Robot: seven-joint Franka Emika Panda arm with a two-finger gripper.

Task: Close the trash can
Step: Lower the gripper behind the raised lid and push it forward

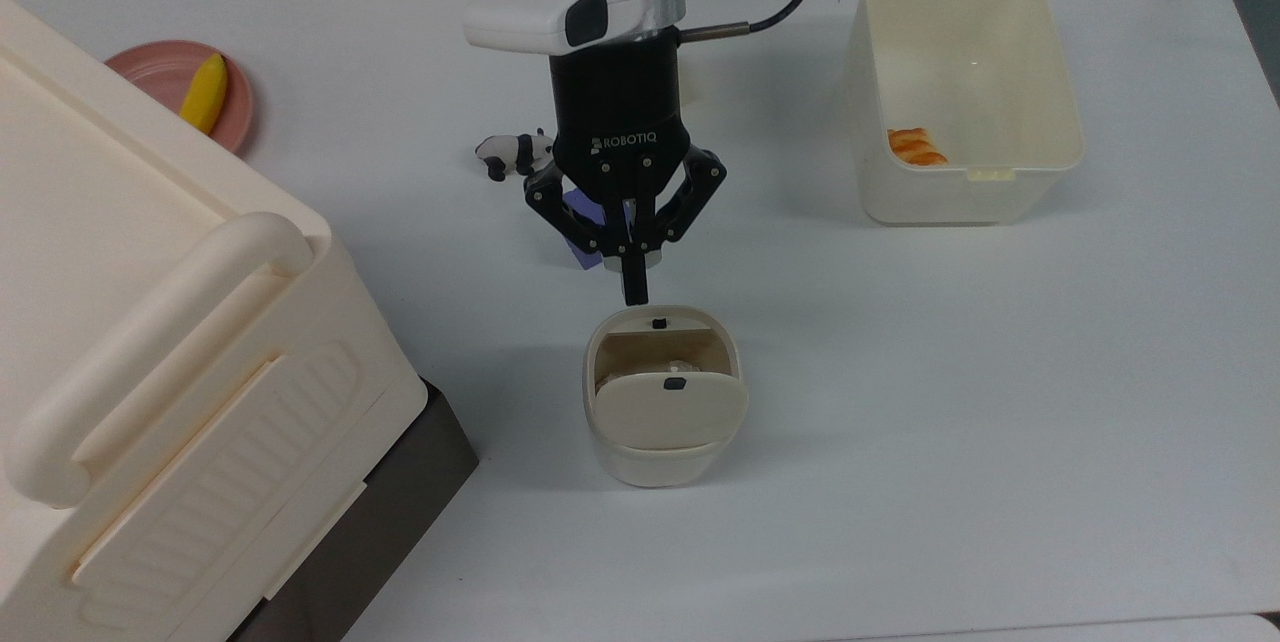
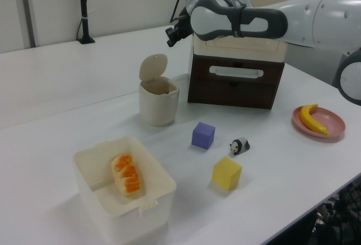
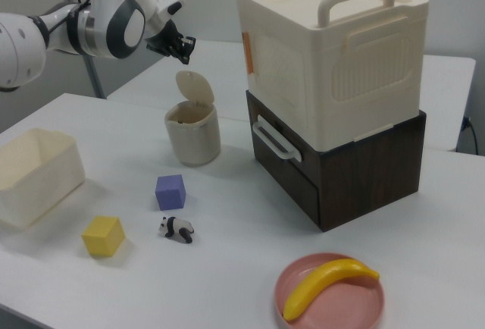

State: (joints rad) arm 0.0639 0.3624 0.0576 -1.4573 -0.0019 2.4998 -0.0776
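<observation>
Item, trash can: you have it standing on the white table in the middle of the top view, its lid swung up and upright on the hinge, mouth open, something pale inside. Item, gripper: fingers pressed together and holding nothing, hanging high above the can's rim on the side opposite the lid in the top view; the left view places it up and to the left view's right of the lid, apart from it. Nearby: purple cube, panda figure, yellow cube, translucent tub with an orange-topped food item, banana on a pink plate, cream storage box on a dark drawer unit. Risks, as judged: if you descend in front of the lid you may strike the rim and tip the light can; if you push the lid sideways rather than over its hinge the can may slide or topple; a weak push may leave the lid unlatched
</observation>
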